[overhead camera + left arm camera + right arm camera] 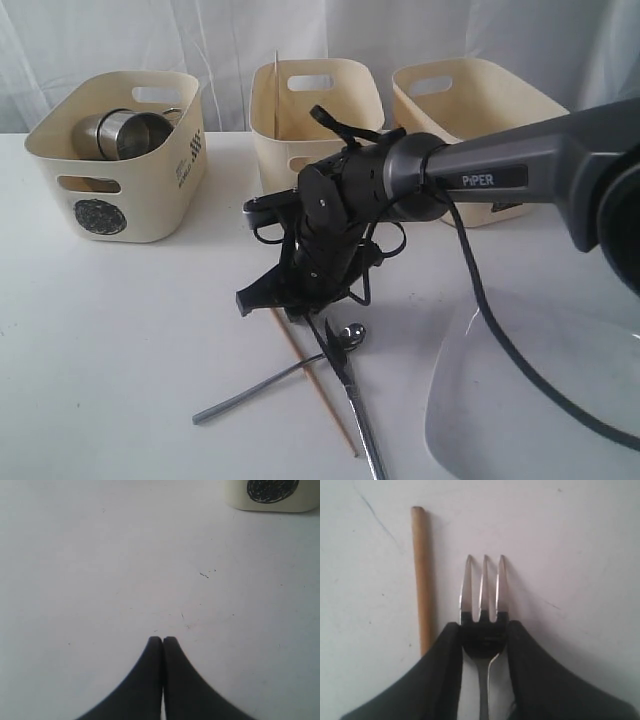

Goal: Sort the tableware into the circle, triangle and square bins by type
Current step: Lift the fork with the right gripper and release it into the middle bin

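My right gripper point(484, 630) is shut on the steel fork point(484, 587); its fingers press both sides of the head and three tines stick out past the tips. A wooden chopstick point(422, 580) lies right beside the fork. In the exterior view this gripper point(285, 300) is down at the table over crossed cutlery: the chopstick point(315, 385), a spoon point(353, 335) and a grey steel handle point(250, 392). Steel mugs point(125, 133) sit in the circle bin point(100, 215). My left gripper point(162, 640) is shut on nothing above bare table.
Three cream bins stand along the back; the middle bin point(315, 110) holds an upright chopstick point(276, 90), and the right bin point(480, 100) is behind my right arm. A large white square plate point(530, 400) lies at the front right. A corner of the circle bin point(272, 495) shows in the left wrist view.
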